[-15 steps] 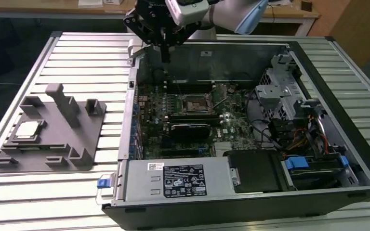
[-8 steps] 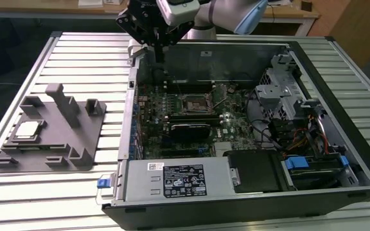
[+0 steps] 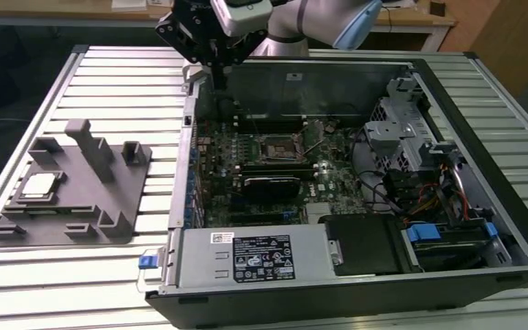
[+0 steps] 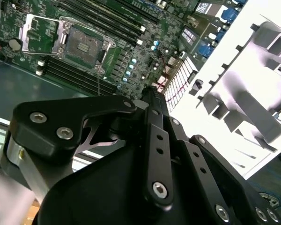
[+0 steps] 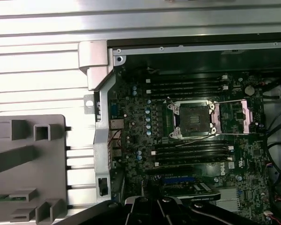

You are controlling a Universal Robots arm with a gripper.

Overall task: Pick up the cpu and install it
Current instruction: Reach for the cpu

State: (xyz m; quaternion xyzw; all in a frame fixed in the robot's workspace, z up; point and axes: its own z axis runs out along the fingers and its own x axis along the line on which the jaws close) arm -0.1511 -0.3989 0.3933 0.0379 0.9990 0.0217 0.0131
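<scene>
The cpu (image 3: 39, 187), a small square chip with a shiny silver top, lies in a recess of the grey fixture block (image 3: 71, 206) on the exterior view's left. My gripper (image 3: 219, 81) hangs above the back left corner of the open computer case, far from the chip, with its fingers closed together and nothing between them. In the second wrist view the black fingers (image 4: 152, 101) meet at one tip. The motherboard's socket (image 3: 280, 146) (image 5: 192, 119) (image 4: 84, 44) stands uncovered, its metal frame (image 5: 235, 115) swung aside.
The open computer case (image 3: 521, 227) lies on a slatted metal table (image 3: 117, 75). It holds memory slots (image 5: 192, 84), a power supply (image 3: 245, 258), a drive cage (image 3: 401, 130) and cables (image 3: 429, 199). Upright posts (image 3: 85, 141) rise from the fixture.
</scene>
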